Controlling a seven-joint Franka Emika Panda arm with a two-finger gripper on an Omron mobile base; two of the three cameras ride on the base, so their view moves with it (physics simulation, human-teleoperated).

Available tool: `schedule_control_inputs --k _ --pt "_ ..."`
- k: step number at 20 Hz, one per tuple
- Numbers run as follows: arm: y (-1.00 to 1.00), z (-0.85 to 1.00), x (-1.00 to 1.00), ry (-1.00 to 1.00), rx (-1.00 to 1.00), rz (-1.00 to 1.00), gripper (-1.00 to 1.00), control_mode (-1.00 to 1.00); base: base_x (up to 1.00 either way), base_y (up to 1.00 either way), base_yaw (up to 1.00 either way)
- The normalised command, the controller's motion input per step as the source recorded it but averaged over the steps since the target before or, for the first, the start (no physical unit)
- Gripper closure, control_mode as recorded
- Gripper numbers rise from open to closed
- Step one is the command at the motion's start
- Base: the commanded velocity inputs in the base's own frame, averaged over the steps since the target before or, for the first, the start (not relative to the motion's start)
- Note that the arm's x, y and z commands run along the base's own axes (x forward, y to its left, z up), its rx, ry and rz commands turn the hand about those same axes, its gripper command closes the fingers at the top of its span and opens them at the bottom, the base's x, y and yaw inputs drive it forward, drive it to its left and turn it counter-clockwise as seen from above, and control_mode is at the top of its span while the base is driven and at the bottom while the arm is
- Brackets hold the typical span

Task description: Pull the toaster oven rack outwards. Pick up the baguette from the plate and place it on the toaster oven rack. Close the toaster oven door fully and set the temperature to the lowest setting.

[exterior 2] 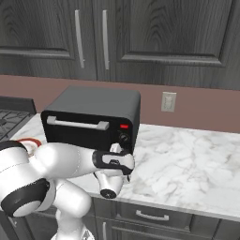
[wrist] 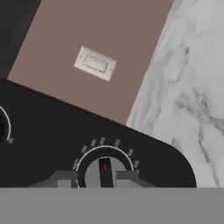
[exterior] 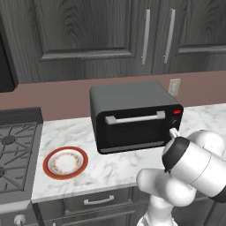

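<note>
A simulated kitchen of dark wood-grain cabinets point(exterior: 84, 31) and a brown backsplash point(exterior: 57, 95), fronted by a white marble tabletop point(exterior 2: 187, 159). The black toaster oven point(exterior: 132, 115) sits near the middle of that surface, its back toward the wall. The toaster oven door point(exterior: 132, 126) stands shut, the silver bar handle point(exterior: 134, 118) running across its upper edge. At the oven's right side a small red light point(exterior: 177, 112) glows above dark knobs.

The white arm reaches up to that control strip. The end effector point(wrist: 105, 177) is closed on a temperature knob point(wrist: 105, 168): in the hand view its two grey fingertips point(wrist: 61, 178) pinch the silver dial from either side, the dial's dark bar with a red mark between them. Small white temperature figures arc above the dial, too small to read. Part of a second knob point(wrist: 3, 127) shows at the left edge of that view.

The round plate point(exterior: 65, 163) with the red-orange rim lies on the tabletop to the left of the oven, apart from it and near the gas stove point(exterior: 15, 150). A cream wall outlet point(exterior 2: 168, 101) sits on the backsplash behind and to the right of the oven.
</note>
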Motion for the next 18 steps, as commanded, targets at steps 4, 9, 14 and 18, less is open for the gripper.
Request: schedule_control_inputs --k 4,9,14,18 --pt "-0.03 -0.03 0.03 -0.12 -0.51 0.17 1.00 -1.00 0.00 0.00 0.00" --pt "0.00 -0.02 0.09 -0.16 -0.53 0.16 1.00 -1.00 0.00 0.00 0.00" --pt "0.00 0.00 0.14 -0.20 -0.53 0.13 1.00 -1.00 0.00 0.00 0.00" --pt "0.00 -0.01 0.13 -0.22 -0.55 0.12 1.00 -1.00 0.00 0.00 0.00"
